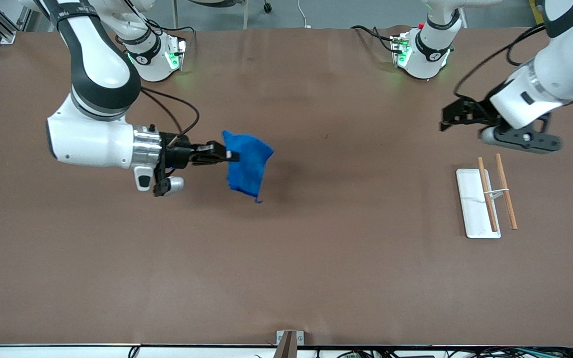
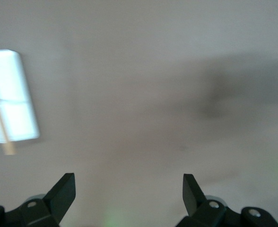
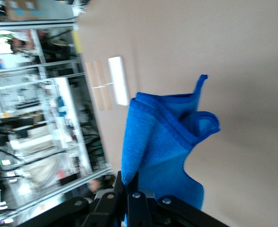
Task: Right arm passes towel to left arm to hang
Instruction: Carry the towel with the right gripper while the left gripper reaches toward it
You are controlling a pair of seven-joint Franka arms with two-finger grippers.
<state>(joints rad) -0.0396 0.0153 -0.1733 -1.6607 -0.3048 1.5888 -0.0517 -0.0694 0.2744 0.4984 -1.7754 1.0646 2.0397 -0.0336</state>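
Observation:
The bright blue towel [image 1: 247,161] hangs bunched in the air over the table's middle, toward the right arm's end. My right gripper [image 1: 232,155] is shut on its upper edge and holds it up; in the right wrist view the towel [image 3: 162,151] drapes from the pinched fingers, its small loop [image 3: 201,81] sticking out. My left gripper [image 1: 446,119] is open and empty, in the air over the table near the white rack [image 1: 475,204]. In the left wrist view its fingertips [image 2: 65,187] stand wide apart over bare table.
The white rack base lies toward the left arm's end of the table, with two wooden bars [image 1: 506,198] on and beside it. It also shows in the left wrist view [image 2: 11,97] and the right wrist view [image 3: 118,80]. The brown table [image 1: 316,258] spreads between the arms.

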